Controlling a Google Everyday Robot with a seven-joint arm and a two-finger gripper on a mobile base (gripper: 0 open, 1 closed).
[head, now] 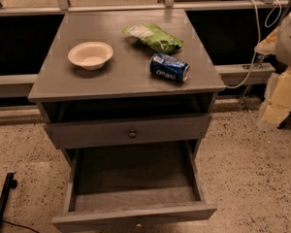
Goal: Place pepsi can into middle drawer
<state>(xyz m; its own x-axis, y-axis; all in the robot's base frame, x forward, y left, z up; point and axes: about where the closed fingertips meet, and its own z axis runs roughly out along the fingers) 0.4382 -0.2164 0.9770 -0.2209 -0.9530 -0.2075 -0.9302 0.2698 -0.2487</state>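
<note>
One pepsi can (pixel 169 68) on side near counter (pixel 111 81) front-right corner, axis along front edge; gripper (pixel 283 89) past right edge, opening cannot be told; middle drawer (pixel 136 212) open below.

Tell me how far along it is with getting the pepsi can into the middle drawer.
Done: the middle drawer is pulled open. In hand: nothing; the gripper, seemingly the pale shape at the right edge, is apart from the pepsi can. Left: the can lies on its side on the cabinet top, so grasping it, carrying it over and setting it in the drawer all remain.
</note>
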